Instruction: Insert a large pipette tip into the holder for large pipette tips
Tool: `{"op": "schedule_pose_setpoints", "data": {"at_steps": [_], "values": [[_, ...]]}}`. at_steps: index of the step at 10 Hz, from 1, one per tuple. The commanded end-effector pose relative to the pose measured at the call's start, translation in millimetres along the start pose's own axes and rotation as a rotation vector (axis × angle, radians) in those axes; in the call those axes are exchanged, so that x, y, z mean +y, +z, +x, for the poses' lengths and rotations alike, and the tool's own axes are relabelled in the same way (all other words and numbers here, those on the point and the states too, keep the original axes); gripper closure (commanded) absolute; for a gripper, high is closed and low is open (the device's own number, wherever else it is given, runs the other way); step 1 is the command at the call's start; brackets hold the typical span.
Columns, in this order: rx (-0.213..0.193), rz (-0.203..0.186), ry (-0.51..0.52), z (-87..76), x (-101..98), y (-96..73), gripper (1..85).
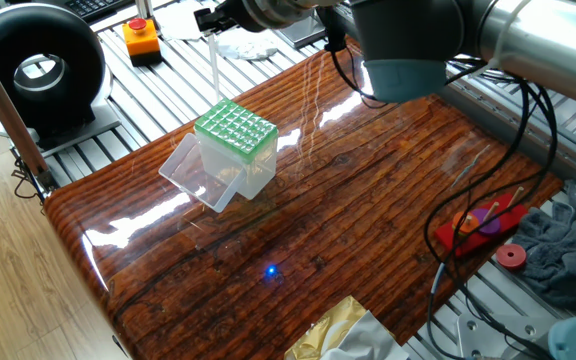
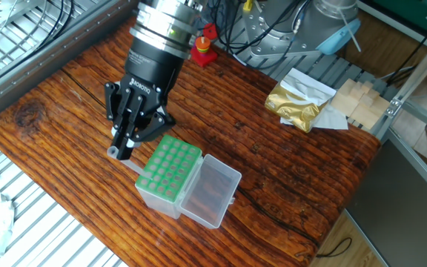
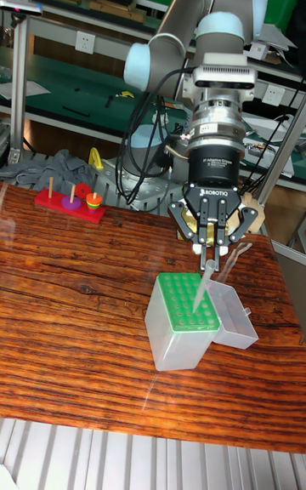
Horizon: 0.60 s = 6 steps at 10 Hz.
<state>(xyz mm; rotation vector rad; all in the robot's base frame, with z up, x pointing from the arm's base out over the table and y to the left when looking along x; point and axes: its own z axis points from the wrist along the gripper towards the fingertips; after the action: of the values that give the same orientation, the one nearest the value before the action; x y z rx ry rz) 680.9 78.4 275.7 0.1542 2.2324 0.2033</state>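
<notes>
The holder for large pipette tips (image 1: 234, 128) is a clear box with a light-green grid top (image 2: 169, 168), its clear lid (image 2: 211, 190) folded open beside it. My gripper (image 3: 210, 253) hangs just above the holder's edge, shut on the large pipette tip (image 3: 204, 284). The translucent tip points down, and its end shows over the green grid (image 3: 186, 302) in the tall view. In one fixed view the tip (image 1: 213, 66) hangs upright behind the holder. In the other, the gripper (image 2: 124, 146) sits at the holder's left side.
A red base with pegs and rings (image 3: 70, 203) stands at the table's far edge, also seen as the red base (image 1: 483, 222). A gold foil bag (image 2: 295, 100) lies at another edge. An orange button box (image 1: 141, 38) and a black round device (image 1: 36, 68) sit off the table.
</notes>
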Motion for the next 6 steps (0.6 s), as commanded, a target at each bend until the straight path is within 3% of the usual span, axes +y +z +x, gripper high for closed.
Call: {"op": "schedule_pose_setpoints", "data": {"at_steps": [1,6], "values": [[-0.002,-0.005,0.014,2.8,0.4,5.4,84.7],[-0.003,-0.011,0.010,7.0,-1.5,10.3,84.7]]}}
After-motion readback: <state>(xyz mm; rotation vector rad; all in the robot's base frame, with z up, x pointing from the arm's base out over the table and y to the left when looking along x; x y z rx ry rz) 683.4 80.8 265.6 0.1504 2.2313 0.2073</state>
